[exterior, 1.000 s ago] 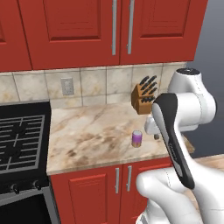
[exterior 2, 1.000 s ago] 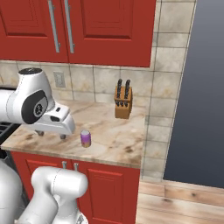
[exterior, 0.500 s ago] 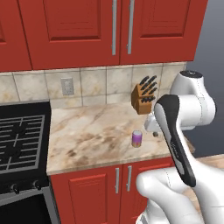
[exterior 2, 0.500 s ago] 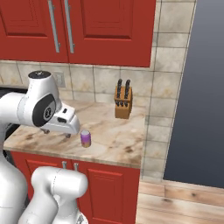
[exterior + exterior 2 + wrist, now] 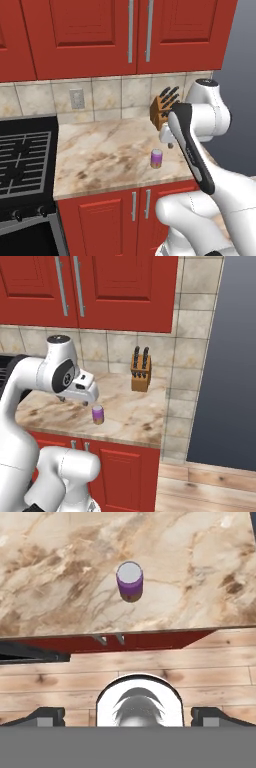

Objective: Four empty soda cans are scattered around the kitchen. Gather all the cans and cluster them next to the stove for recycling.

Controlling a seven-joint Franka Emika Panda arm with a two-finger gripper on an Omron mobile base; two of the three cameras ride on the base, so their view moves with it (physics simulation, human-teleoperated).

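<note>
Small purple cylindrical soda can (image 5: 157,158) with a silvery top stands upright near the front edge of the glossy beige veined marble surface (image 5: 105,155), well apart from the black gas stove with iron grates (image 5: 22,160), which is cut off at the left. Wooden knife block (image 5: 141,373) with dark handles stands against the tan tiled wall. White end effector (image 5: 72,399), partly hidden under its own housing, hovers in front of the counter, short of the can, with jaws spread wide, grasping nothing.

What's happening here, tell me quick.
The robot arm is after a purple can standing upright on the counter, near its front edge and to the right of the stove. The gripper is open and holds nothing; it hangs over the floor in front of the counter, short of the can. The can is untouched, some way from the stove. A knife block stands by the back wall.
</note>
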